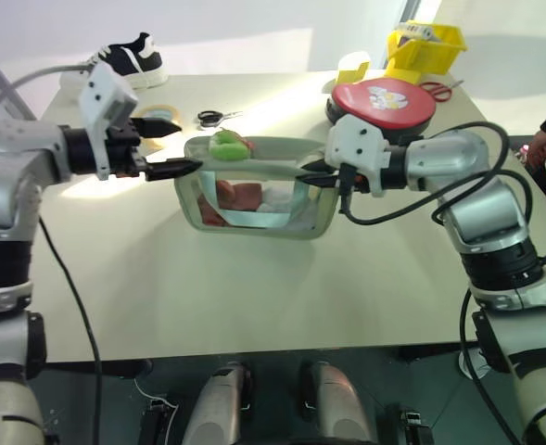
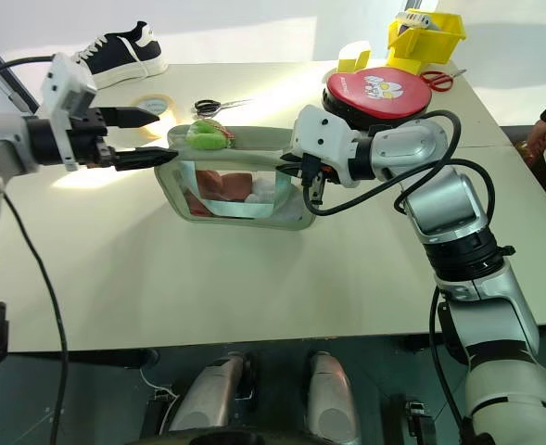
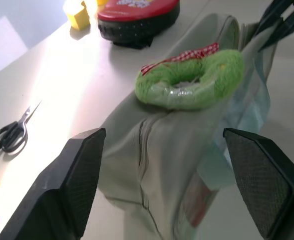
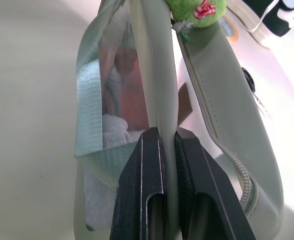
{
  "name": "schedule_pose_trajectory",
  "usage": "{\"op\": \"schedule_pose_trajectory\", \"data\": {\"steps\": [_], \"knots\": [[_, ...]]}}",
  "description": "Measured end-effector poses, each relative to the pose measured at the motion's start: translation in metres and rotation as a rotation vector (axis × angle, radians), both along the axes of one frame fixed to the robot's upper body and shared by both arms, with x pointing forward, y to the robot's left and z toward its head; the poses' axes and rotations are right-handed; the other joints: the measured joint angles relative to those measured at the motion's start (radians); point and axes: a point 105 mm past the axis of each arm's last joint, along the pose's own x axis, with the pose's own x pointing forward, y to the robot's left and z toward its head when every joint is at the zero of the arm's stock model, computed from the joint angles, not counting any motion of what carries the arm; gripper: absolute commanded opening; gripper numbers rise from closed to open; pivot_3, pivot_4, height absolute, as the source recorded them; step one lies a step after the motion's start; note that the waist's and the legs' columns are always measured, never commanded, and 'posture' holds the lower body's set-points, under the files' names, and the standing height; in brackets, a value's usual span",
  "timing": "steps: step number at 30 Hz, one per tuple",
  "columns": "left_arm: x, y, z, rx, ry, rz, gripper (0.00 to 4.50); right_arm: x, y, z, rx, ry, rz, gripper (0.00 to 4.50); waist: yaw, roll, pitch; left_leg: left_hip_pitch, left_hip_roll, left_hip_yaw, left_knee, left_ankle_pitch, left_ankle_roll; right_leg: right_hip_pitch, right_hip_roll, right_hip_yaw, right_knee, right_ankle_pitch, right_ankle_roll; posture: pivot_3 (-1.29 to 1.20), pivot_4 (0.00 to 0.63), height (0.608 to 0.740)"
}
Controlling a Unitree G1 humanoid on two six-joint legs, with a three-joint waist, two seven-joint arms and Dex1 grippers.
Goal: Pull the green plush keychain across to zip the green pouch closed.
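The green pouch (image 1: pixel 254 215) stands upright near the middle of the table, and red and light-blue contents show through its clear side. The green plush keychain (image 1: pixel 226 144) lies on the pouch's top at its left end, with a bit of red-checked ribbon (image 3: pixel 186 54) beside it. My left gripper (image 1: pixel 169 146) is open just left of the keychain, its two fingers spread wide and apart from it, holding nothing. My right gripper (image 4: pixel 167 135) is shut on the top edge of the pouch (image 4: pixel 159 75) at its right end.
A round red tin (image 1: pixel 384 100) and a yellow bin (image 1: pixel 425 46) sit behind the right arm, with red scissors (image 1: pixel 442 90) nearby. Black scissors (image 1: pixel 212 118), a tape roll (image 1: pixel 158 112) and a black shoe (image 1: pixel 124 60) lie at the back left. A person's hand (image 1: pixel 539 148) is at the right edge.
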Motion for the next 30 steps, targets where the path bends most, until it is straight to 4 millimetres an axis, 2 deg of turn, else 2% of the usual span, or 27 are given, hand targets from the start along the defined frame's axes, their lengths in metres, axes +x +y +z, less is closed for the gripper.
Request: {"op": "schedule_pose_trajectory", "data": {"steps": [5, 8, 11, 16, 25, 28, 30], "knots": [[0.001, 0.005, -0.034, 0.019, 0.068, 0.016, 4.10, 0.000, 0.000, 0.000, 0.000, -0.003, -0.005, 0.00, 0.006, 0.000, 0.000, -0.001, 0.000, -0.001, 0.001, 0.000, 0.000, 0.000, -0.001, 0.000, 0.000, 0.000, 0.000, 0.00, 0.150, 0.740], [0.005, 0.001, -0.044, 0.030, 0.056, 0.023, 4.10, 0.000, 0.000, 0.000, 0.001, -0.001, -0.007, 0.00, 0.006, 0.000, 0.000, -0.001, 0.000, -0.001, 0.001, 0.000, 0.000, 0.000, -0.002, 0.000, -0.001, 0.000, 0.000, 0.00, 0.150, 0.740], [0.011, -0.002, -0.048, 0.003, 0.057, 0.039, 2.77, 0.000, 0.001, 0.000, 0.003, -0.002, -0.005, 0.00, 0.005, 0.000, 0.000, -0.001, 0.000, -0.001, 0.001, 0.000, 0.000, 0.000, -0.001, 0.000, 0.000, 0.000, 0.000, 0.00, 0.150, 0.740], [0.013, -0.003, -0.040, -0.011, 0.043, 0.040, 0.13, 0.001, 0.002, 0.000, 0.007, -0.007, -0.009, 0.00, 0.003, 0.000, 0.000, -0.001, 0.000, 0.000, 0.001, 0.000, 0.000, 0.000, -0.001, 0.000, 0.000, 0.000, 0.000, 0.00, 0.150, 0.740], [0.006, -0.004, -0.036, -0.038, 0.094, 0.034, 0.06, 0.002, 0.002, 0.001, 0.010, -0.013, -0.016, 0.00, 0.003, 0.000, 0.000, -0.001, 0.000, 0.000, 0.001, 0.000, 0.000, 0.000, -0.001, 0.000, 0.000, 0.000, 0.000, 0.00, 0.150, 0.740], [0.002, -0.003, -0.035, -0.018, 0.091, 0.028, 0.00, 0.002, 0.002, 0.001, 0.013, -0.011, -0.015, 1.10, 0.003, 0.000, 0.000, -0.001, 0.000, 0.000, 0.001, 0.000, 0.000, 0.000, -0.001, 0.000, 0.000, 0.000, 0.000, 0.00, 0.150, 0.740], [0.000, -0.003, -0.040, -0.008, 0.094, 0.024, 0.00, 0.002, 0.003, 0.001, 0.017, -0.008, -0.011, 2.09, 0.003, 0.000, 0.000, -0.001, 0.000, 0.000, 0.001, 0.000, 0.000, 0.000, -0.001, 0.000, 0.000, 0.000, 0.000, 0.00, 0.150, 0.740]]}}
